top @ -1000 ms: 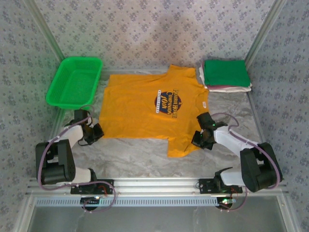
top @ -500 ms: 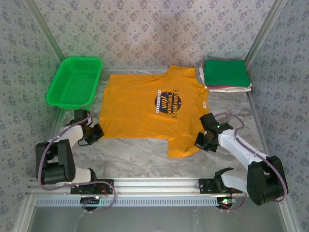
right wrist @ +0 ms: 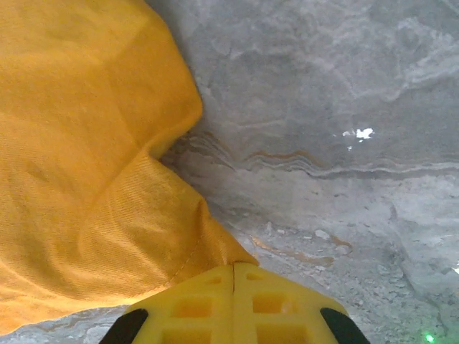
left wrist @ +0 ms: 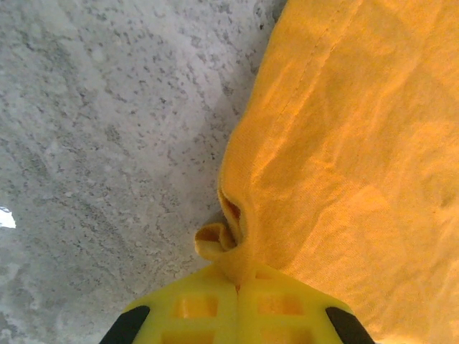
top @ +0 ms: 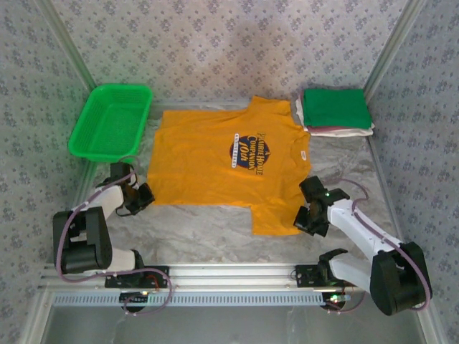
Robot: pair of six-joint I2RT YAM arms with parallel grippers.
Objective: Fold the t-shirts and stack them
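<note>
An orange-yellow t-shirt [top: 226,161] with a dark blue-and-white chest print lies spread flat mid-table, collar to the right. My left gripper [top: 145,195] is shut on the shirt's near-left hem corner. In the left wrist view its yellow fingers [left wrist: 193,308] meet around a bunched fold of orange cloth [left wrist: 344,158]. My right gripper [top: 307,218] is shut on the edge of the near sleeve; the right wrist view has the orange cloth [right wrist: 79,179] running in between the closed fingers [right wrist: 280,304]. Folded t-shirts [top: 336,109] are stacked at the back right, green on top.
A green plastic mesh basket [top: 122,88] stands at the back left, beside the shirt's hem. The table top [top: 208,233] is grey and marbled. Patterned walls close in the back and both sides. A metal rail [top: 229,271] runs along the near edge.
My right gripper has moved toward the near edge and slightly right, holding the sleeve edge. The left gripper and the rest of the shirt have stayed put.
</note>
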